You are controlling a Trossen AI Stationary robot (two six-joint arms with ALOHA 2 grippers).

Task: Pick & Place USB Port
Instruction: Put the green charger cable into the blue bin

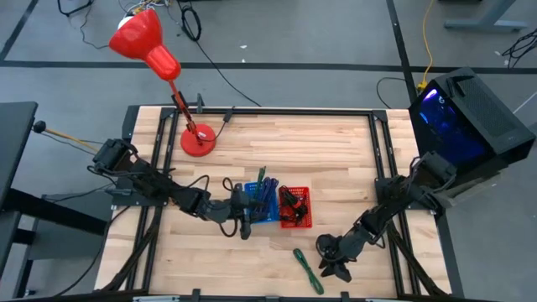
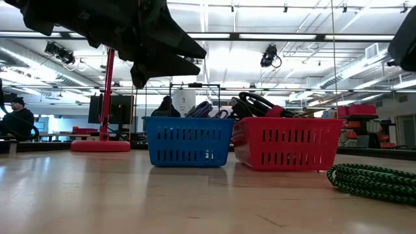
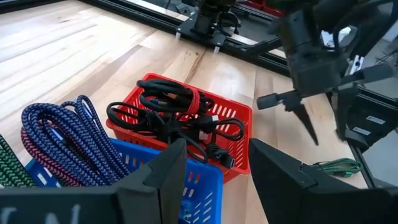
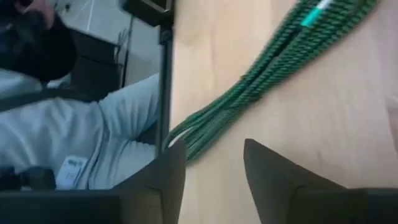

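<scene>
Left gripper [image 1: 244, 225] hangs with fingers apart beside the blue basket [image 1: 265, 204], holding nothing.
Black cables [image 3: 180, 121] in the red basket [image 1: 295, 207] look light and limp, probably tangled; grip near a stiff plug end.

The blue basket [image 3: 186, 180] is partly hidden behind the left gripper's fingers [image 3: 165, 180] and cut off by the frame edge.

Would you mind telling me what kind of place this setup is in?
Probably a robotics lab or workshop: a framed wooden table bearing two arms, a lit computer tower beside it, and open ceiling lights with people at desks behind.
</scene>
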